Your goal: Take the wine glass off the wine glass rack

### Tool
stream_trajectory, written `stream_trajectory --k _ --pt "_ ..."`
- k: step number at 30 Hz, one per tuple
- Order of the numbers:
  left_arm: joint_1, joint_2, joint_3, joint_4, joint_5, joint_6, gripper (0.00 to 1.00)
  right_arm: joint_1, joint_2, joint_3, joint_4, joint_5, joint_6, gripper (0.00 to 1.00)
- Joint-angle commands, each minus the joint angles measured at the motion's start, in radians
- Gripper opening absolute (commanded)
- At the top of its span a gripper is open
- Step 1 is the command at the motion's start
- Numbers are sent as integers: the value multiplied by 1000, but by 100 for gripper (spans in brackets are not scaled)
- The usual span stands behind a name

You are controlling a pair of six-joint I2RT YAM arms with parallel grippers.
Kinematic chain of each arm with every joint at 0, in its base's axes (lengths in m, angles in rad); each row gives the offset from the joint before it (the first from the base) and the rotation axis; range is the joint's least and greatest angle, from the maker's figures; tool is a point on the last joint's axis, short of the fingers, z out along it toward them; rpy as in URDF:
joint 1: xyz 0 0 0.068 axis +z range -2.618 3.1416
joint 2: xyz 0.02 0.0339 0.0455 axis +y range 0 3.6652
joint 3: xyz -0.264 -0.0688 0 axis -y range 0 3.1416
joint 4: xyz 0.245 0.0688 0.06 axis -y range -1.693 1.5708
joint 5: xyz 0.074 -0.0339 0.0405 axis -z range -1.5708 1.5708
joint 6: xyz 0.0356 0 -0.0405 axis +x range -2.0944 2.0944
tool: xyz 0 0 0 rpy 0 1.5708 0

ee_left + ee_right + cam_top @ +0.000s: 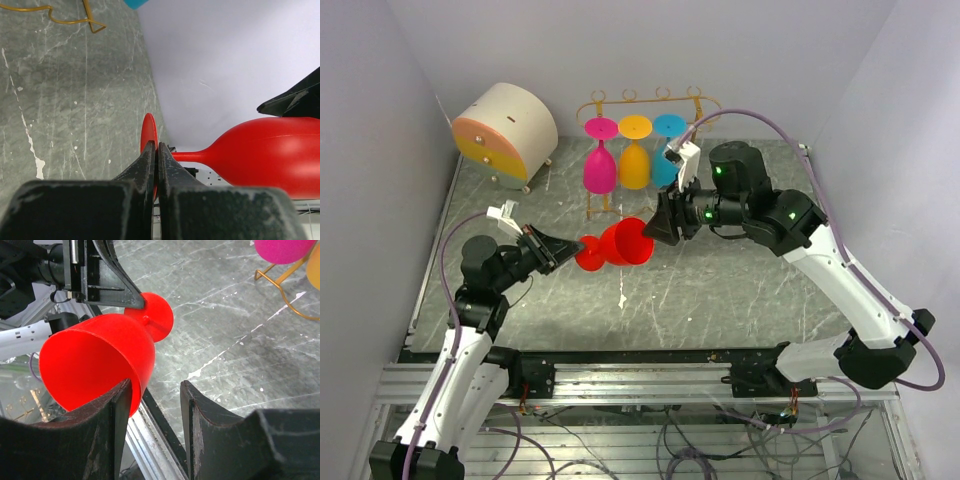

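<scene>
The left jaws are clenched flat on the thin disc foot [148,145] of the red wine glass [620,245], holding it level above the veined grey bench [720,300], well apart from the thin golden-wire wine glass rack [650,100] beyond both jaws. The right jaws stand released with the glossy, smooth bowl [95,360] just beside one finger; I would get its thin rim wall squarely between them and close gently, since such slick curves may slip.

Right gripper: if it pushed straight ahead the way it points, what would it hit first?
Most likely the red wine glass: the rim of its bowl lies right before the open right gripper, with the left gripper shut on its foot. Depth is hard to judge.
</scene>
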Motion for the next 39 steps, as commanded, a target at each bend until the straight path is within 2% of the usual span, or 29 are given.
stream_trajectory --k 1,8,12,14,16,20,22,26,33,39 --pt "-3 0 46 7 -9 14 7 -4 6 -12 31 -38 -9 42" --pt "-3 12 55 -8 -12 28 7 2 31 -34 59 -61 10 28" --pt "-4 22 68 -39 -21 55 7 3 44 -35 49 -12 24 5" --pt "-4 30 86 -64 -30 76 8 3 50 -30 30 49 33 0" --pt "-4 46 113 -118 -50 116 14 2 60 -18 -3 121 36 0" --pt "-4 110 209 -315 -174 259 39 -4 70 12 -89 304 43 0" --pt "-4 145 272 -417 -261 326 42 -11 75 21 -127 389 46 0" --pt "-4 202 365 -518 -401 401 44 -26 77 7 -156 431 46 0" --pt "-4 241 387 -468 -455 476 42 -27 126 -86 -177 400 21 0" --pt "-3 245 390 -486 -526 563 41 -30 167 -128 -192 403 16 0"
